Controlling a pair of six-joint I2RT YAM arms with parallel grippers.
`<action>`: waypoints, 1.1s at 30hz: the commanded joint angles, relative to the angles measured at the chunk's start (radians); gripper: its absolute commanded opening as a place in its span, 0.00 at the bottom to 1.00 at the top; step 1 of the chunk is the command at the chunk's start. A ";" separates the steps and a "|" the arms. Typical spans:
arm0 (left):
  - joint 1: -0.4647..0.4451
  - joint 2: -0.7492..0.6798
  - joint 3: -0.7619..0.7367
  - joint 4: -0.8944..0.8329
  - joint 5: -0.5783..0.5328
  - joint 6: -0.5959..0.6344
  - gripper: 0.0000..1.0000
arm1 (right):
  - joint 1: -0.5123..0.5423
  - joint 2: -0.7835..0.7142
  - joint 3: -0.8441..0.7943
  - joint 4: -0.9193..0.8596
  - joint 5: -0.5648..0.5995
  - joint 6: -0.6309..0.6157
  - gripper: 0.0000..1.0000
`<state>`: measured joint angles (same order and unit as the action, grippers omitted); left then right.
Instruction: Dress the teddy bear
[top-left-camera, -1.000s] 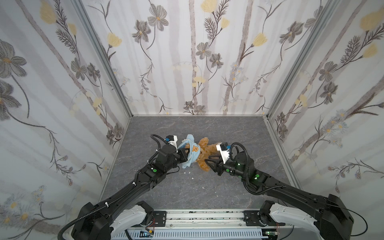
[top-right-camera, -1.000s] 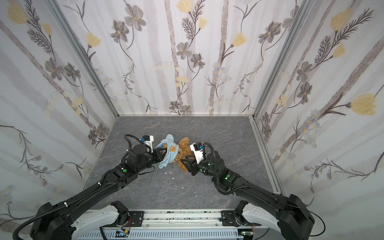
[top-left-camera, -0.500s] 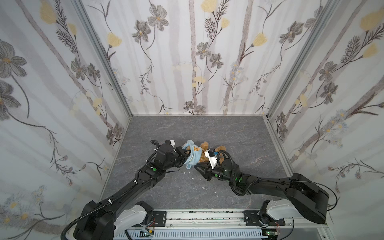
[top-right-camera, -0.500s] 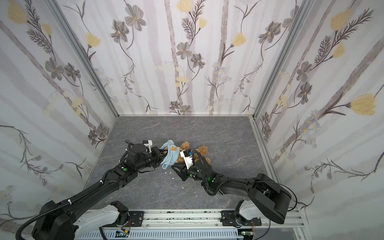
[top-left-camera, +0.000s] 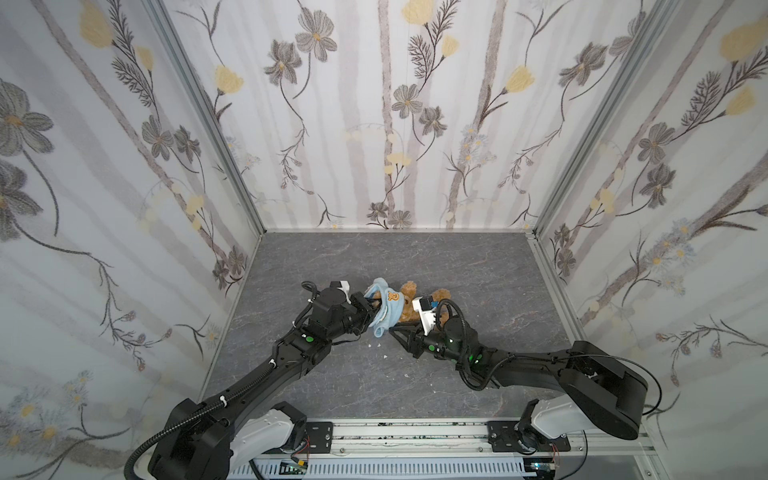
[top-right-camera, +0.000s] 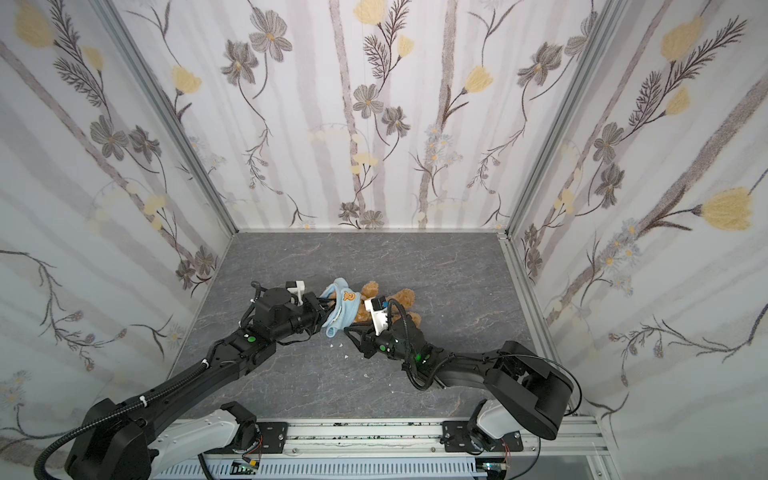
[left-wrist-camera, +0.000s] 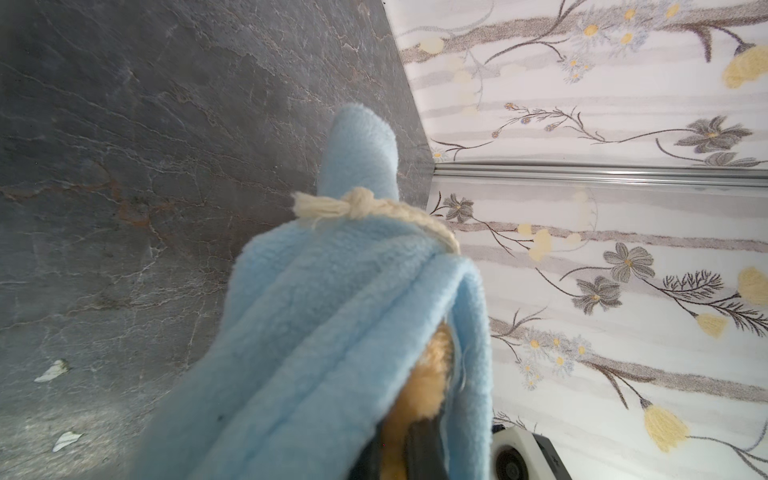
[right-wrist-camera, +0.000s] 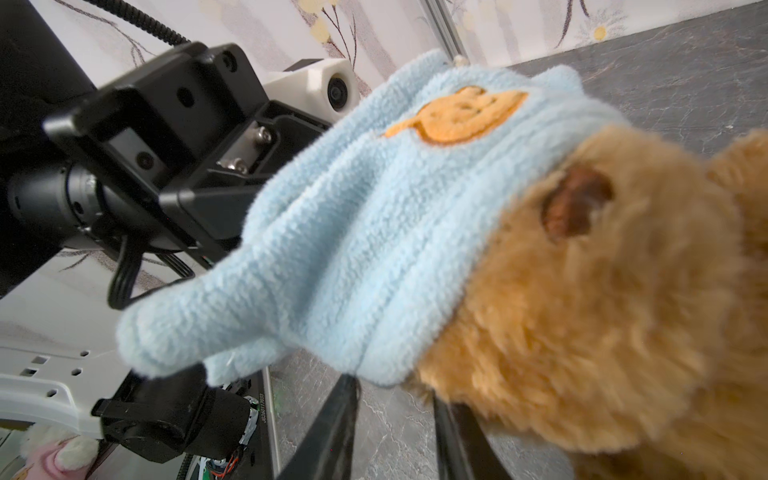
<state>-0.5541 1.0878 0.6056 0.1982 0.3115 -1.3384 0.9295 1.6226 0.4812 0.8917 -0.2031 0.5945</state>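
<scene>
Nearest the front rail, the right gripper (top-left-camera: 400, 336) is held well above the grey floor (top-left-camera: 478, 266) with its two claws apart and nothing between them; in the right wrist view bare floor shows in the gap. It sits just beside the loose lower edge of the light-blue top (top-left-camera: 388, 313). The job now looks like drawing that top further along the teddy bear (top-left-camera: 407, 311). To do it well, these claws should slide under the hem, pinch fleece only and not the fur behind it. They should then pull slowly along the body, because fleece is likely to drag on curly plush. A dangling sleeve hangs close by and could be caught by mistake. This arm reaches in nearly level, well above the floor, its wrist turned so the white camera mount faces up. A little farther back, the bear is held up above the floor near the middle, one end inside the top; which end I cannot tell. The left gripper (top-left-camera: 368, 308) is buried in the bunched fabric, its claws together on what appears to be golden fur. It should simply brace against the pull. That arm slopes in diagonally, wrist about level.
</scene>
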 joint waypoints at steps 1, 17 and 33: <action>0.001 0.001 0.005 0.079 0.028 -0.021 0.00 | 0.001 0.020 0.019 0.064 -0.020 0.019 0.33; 0.002 0.001 0.010 0.084 0.013 -0.024 0.00 | -0.001 0.033 0.012 0.130 -0.034 0.076 0.00; 0.039 0.000 0.042 0.084 0.014 -0.018 0.00 | -0.023 -0.070 -0.023 -0.333 0.147 0.095 0.00</action>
<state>-0.5255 1.0912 0.6292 0.1974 0.3408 -1.3430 0.9176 1.5520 0.4641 0.7353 -0.1200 0.6743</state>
